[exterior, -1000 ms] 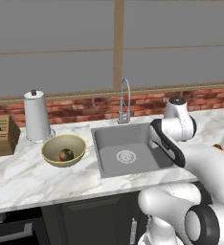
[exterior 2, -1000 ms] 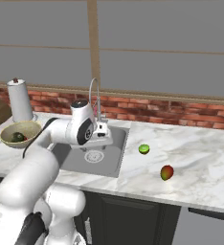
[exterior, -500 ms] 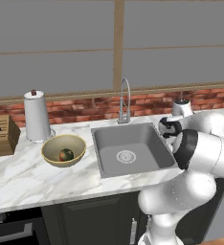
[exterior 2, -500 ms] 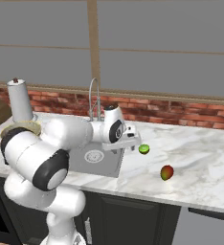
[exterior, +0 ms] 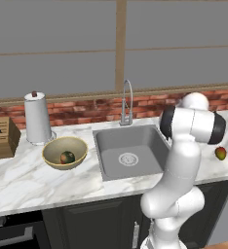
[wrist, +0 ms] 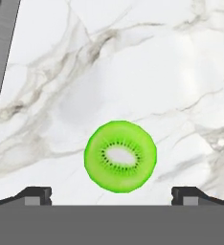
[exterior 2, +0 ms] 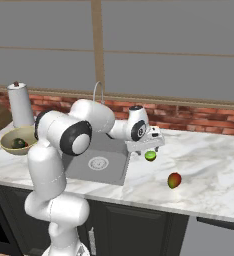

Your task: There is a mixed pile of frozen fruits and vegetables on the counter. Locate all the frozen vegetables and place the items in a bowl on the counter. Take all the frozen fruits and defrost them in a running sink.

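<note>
1. Lime-green kiwi (wrist: 120, 156) on marble table (wrist: 147, 62), just right of sink (exterior 2: 96, 162).
2. Gripper (exterior 2: 150, 148) spread wide, empty, hovering above kiwi.
3. Fruit pickup step; next: descend, clamp, carry to sink.

Home kitchen: marble counter (exterior: 18, 182), steel sink (exterior: 130, 151) with faucet (exterior: 127, 99), knife block (exterior: 1, 137) (rendered).

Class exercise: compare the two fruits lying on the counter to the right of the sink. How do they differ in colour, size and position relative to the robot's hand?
The lime-green fruit is one bright colour; the oval fruit mixes red, yellow and green. The lime-green fruit looks smaller. It lies directly under the open end effector, while the oval fruit lies apart, nearer the counter's front edge. Both rest on the marble.
</note>
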